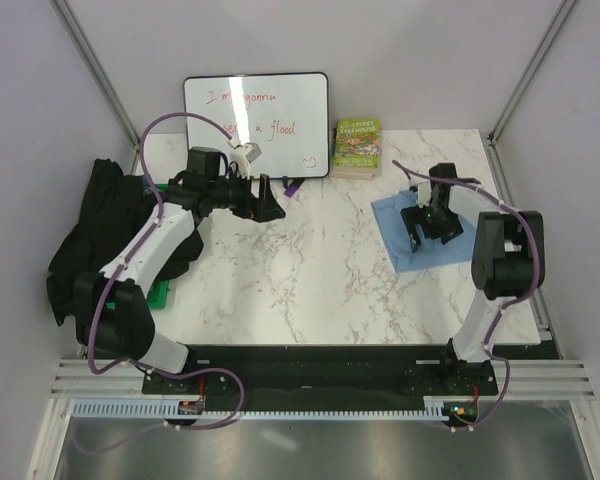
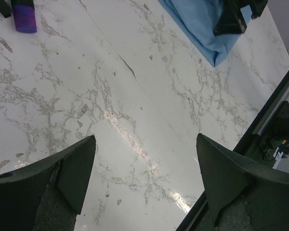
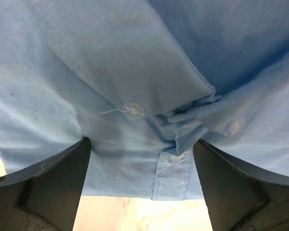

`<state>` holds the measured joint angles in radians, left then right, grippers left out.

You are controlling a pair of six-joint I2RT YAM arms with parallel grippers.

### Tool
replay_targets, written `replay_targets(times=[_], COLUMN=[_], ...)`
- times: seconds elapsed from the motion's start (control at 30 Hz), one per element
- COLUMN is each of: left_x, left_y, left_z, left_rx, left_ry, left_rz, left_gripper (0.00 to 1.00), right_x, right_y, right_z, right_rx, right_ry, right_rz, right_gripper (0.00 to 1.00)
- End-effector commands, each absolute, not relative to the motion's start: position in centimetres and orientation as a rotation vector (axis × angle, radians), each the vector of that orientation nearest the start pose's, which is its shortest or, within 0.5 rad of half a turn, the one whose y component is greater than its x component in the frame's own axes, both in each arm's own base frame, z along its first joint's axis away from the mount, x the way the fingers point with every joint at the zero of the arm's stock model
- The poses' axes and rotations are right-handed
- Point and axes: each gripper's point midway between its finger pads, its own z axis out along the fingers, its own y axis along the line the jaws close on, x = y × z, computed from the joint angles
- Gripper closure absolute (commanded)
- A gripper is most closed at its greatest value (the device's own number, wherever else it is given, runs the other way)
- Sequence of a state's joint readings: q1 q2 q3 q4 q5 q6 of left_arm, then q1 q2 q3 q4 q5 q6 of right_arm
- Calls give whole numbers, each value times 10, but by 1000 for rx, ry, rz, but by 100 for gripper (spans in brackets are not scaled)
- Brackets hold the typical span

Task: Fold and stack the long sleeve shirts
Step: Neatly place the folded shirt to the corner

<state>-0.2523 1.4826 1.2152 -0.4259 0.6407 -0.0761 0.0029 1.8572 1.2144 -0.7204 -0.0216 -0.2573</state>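
Observation:
The light blue shirt [image 1: 405,235] lies folded on the right part of the marble table [image 1: 310,270]. My right gripper [image 1: 427,228] hovers right over it, open, with its buttons and placket [image 3: 171,139] between the jaws and nothing held. The black shirt [image 1: 100,225] lies crumpled at the table's left edge, partly hanging off. My left gripper [image 1: 268,200] is open and empty over bare marble at the back left, apart from both shirts. The left wrist view shows the blue shirt [image 2: 197,24] at the far top.
A whiteboard [image 1: 257,125] leans at the back. A green-covered book [image 1: 356,147] lies next to it. A purple marker [image 1: 291,187] lies by the board and shows in the left wrist view [image 2: 24,17]. A green object [image 1: 158,293] peeks from under the black shirt.

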Motion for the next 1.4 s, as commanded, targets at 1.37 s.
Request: replay_targets(times=[1.37], left_x=[360], left_y=[-139], left_z=[242], left_rx=[496], left_ry=[2301], left_rz=[-593], left_gripper=[0], right_x=[439], right_y=[7], right_z=[295], right_rx=[-336], right_ry=[2188], right_rz=[182], right_gripper=[2])
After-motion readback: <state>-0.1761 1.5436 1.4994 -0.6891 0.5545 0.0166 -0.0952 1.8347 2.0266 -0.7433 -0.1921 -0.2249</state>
